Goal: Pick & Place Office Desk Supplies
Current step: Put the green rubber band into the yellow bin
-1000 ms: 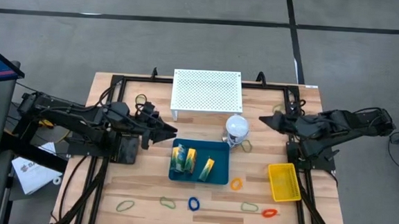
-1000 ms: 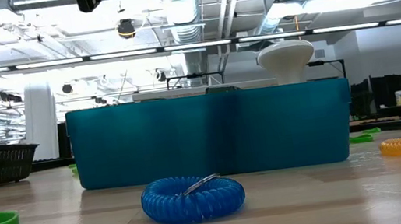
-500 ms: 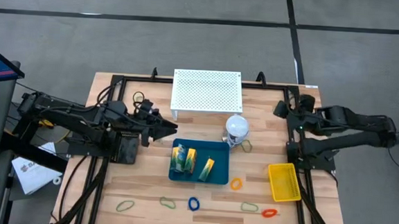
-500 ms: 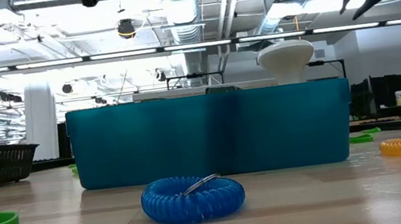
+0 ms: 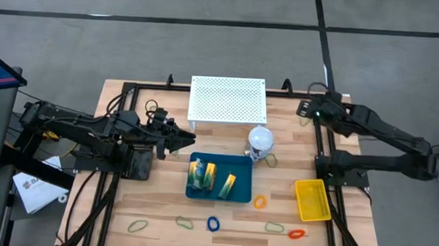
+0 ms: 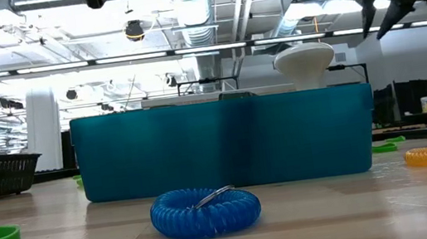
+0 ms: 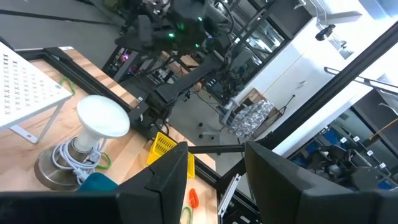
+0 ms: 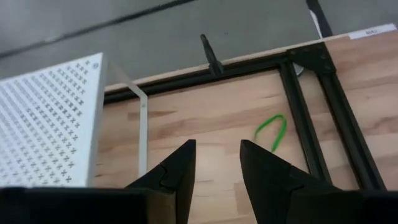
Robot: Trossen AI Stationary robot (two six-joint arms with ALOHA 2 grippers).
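Office desk supplies lie scattered over the wooden worktop [image 5: 161, 211]. Small thin loops sit along its near edge: three yellow-green ones [image 5: 137, 225], a blue coiled one [image 5: 213, 223], an orange one [image 5: 260, 202] and a red-orange one [image 5: 297, 234]. Several green and yellow packets [image 5: 214, 178] already rest inside a blue tray [image 5: 219, 196] at the centre. One more green loop [image 8: 272, 132] lies at the far right corner, beside the black frame rail [image 8: 301, 118].

The right gripper [image 8: 214, 163] hangs above that corner, jaws parted and holding nothing, pointed toward the green loop. The left gripper [image 5: 189, 142] waits just left of the tray's far edge, jaws likewise apart and empty.

Risks, as a judgement: the green loop is thin and flat against the wood, so the jaws could close over it and slide off, or scrape the worktop. The rail stands so near that a fingertip could strike it on the descent. A white perforated board [image 5: 228, 100] and a white ball-shaped object [image 5: 260, 138] stand nearby and could be knocked when carrying the loop to the tray.
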